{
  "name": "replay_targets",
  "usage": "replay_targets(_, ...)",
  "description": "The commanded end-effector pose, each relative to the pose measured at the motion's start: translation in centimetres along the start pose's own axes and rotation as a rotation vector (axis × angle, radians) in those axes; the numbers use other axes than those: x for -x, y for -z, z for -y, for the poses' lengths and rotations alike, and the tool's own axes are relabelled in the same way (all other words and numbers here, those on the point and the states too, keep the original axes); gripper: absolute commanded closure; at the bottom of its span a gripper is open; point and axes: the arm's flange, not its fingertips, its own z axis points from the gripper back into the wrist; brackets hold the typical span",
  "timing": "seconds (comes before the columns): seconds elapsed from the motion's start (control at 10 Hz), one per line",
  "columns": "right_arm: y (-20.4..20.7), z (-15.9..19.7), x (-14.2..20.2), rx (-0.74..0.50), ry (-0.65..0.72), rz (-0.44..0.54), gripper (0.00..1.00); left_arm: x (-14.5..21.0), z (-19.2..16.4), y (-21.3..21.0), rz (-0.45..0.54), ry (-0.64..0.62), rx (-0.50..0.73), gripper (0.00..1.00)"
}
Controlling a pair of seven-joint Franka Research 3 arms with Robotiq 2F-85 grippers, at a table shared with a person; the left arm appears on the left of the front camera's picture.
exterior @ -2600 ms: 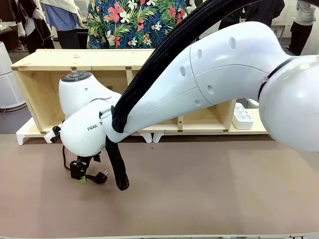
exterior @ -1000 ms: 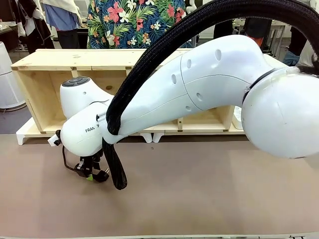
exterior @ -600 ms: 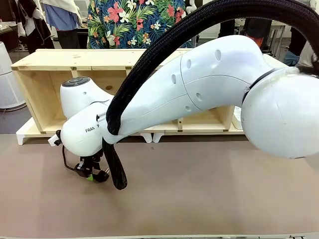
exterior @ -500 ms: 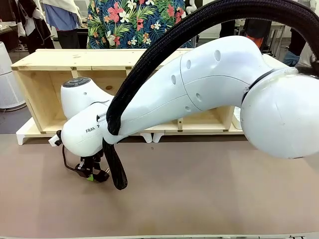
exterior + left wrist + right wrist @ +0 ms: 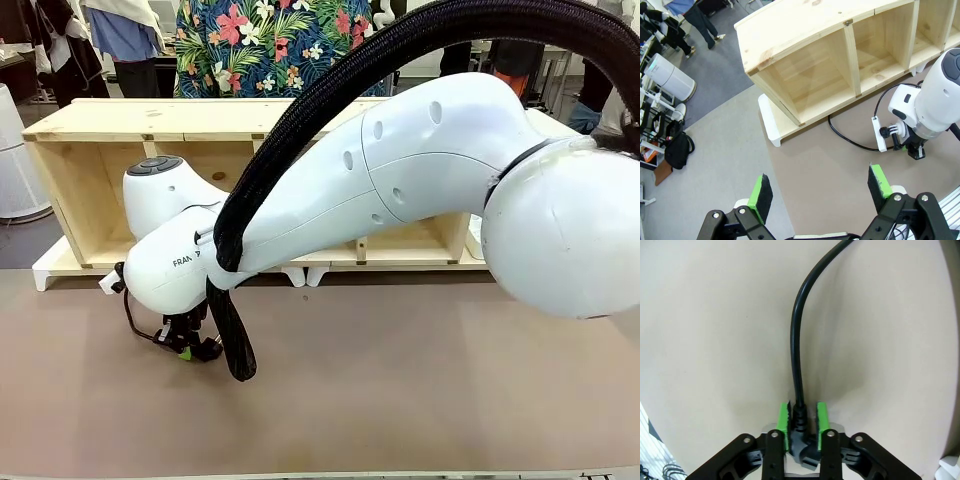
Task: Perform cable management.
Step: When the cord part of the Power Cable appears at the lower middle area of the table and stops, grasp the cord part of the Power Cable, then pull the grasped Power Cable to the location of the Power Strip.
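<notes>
Cable lies on the worktop before the wooden shelf. The left fingers hang spread and empty, while the right fingers have just pinched its plug end, so routing can likely start.

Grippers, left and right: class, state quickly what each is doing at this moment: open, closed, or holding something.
Left gripper: open, holding nothing.
Right gripper: closed on the cable at its plug end.

Front and high left wrist share shelf; right hugs table
</notes>
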Motion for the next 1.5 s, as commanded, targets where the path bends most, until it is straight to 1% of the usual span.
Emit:
replay_targets(0.0, -0.04, 0.31, -0.45, 0.009, 0.000, -0.018, 1.00, -0.27, 0.00, 0.18, 0.010, -0.016, -0.005, 0.00)
replay_targets(0.4, -0.18, 0.50, -0.54, 0.009, 0.003, -0.021, 1.00, -0.27, 0.00, 0.18, 0.010, -0.016, -0.005, 0.00)
replay_targets(0.5, -0.38, 0.40, -0.63, 0.029, 0.005, -0.007, 1.00, -0.27, 0.00, 0.18, 0.010, -0.016, -0.005, 0.00)
replay_targets(0.6, -0.20, 0.26, -0.04, 0.001, 0.004, -0.007, 1.00, -0.27, 0.00, 0.18, 0.010, -0.016, -0.005, 0.00)
replay_targets(1.4, -0.20, 0.26, -0.04, 0.001, 0.004, -0.007, 1.00, -0.27, 0.00, 0.18, 0.010, -0.016, -0.005, 0.00)
